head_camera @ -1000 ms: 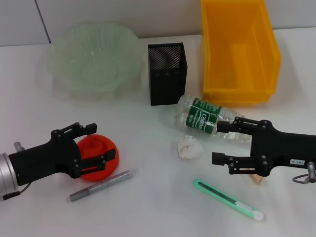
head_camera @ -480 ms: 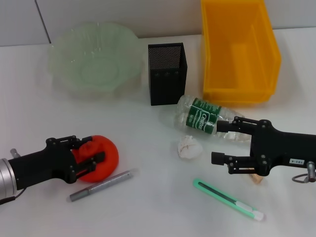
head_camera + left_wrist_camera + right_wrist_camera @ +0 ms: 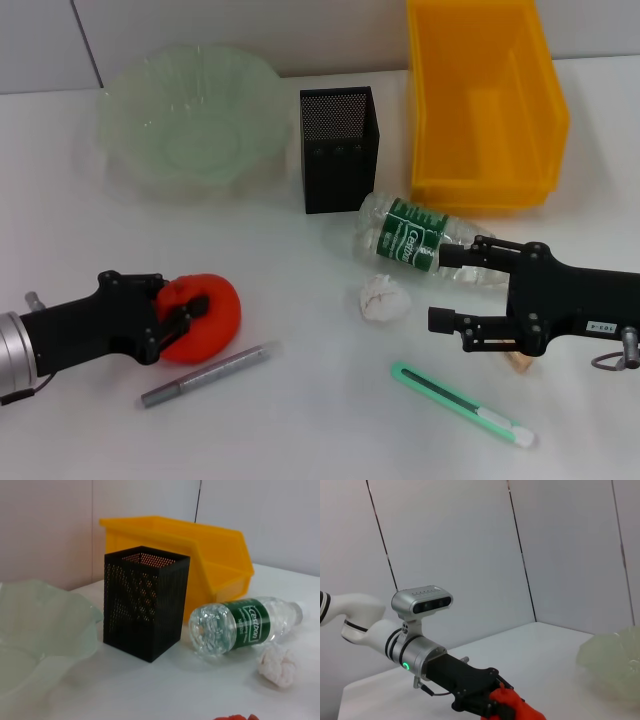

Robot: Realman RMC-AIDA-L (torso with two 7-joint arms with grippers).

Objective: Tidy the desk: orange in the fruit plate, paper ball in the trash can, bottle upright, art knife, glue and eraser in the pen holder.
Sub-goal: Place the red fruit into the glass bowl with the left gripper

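left gripper (image 3: 185,318): matte black, boxy body with slim linkage fingers (small screws at the pivots)
left wrist: silver ribbed cylinder with a green ring light, thin dark cable beneath
left wrist camera (image 3: 421,601): silver, oblong, row of dark lenses
left forearm: white with black bands
right gripper (image 3: 448,286): black, angular, small white label on its side, metal ring at the rear
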